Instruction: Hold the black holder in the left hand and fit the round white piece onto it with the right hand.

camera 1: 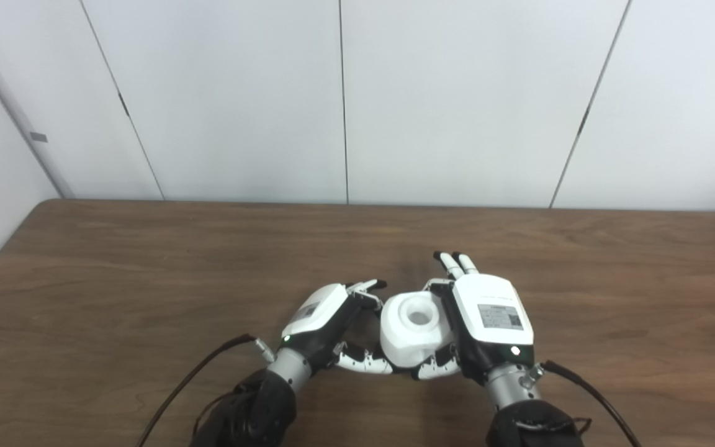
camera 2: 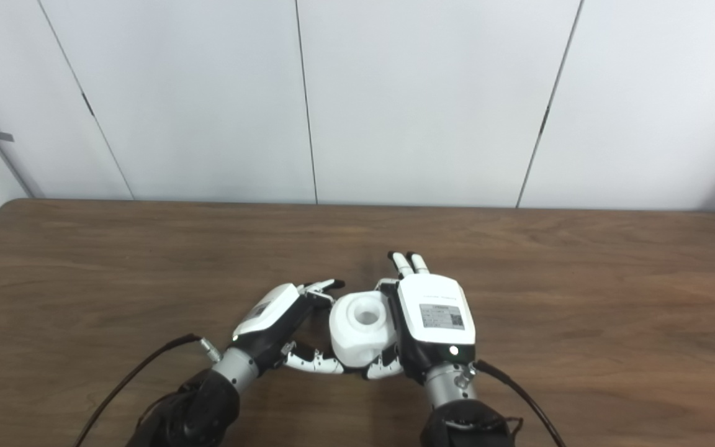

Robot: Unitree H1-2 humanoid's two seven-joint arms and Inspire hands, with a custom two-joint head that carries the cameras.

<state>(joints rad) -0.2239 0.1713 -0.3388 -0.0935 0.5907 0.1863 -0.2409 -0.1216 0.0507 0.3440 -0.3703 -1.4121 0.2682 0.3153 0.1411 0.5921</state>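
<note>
The round white piece [camera 1: 412,330], a chunky white cylinder with a hole in its top, sits just above the table between my two hands. My right hand [camera 1: 489,313] presses against its right side, thumb curled under it and two fingers [camera 1: 455,263] sticking out straight toward the wall. From the left, my left hand [camera 1: 325,318] tilts in, with its fingers [camera 1: 362,361] curling beneath the piece and a fingertip near its upper left edge. I cannot see the black holder; it may be hidden under the piece and the hands.
The brown wooden table [camera 1: 146,279] stretches wide to the left, right and back. White wall panels [camera 1: 345,99] stand behind its far edge. Black cables [camera 1: 190,379] trail from both wrists toward the near edge.
</note>
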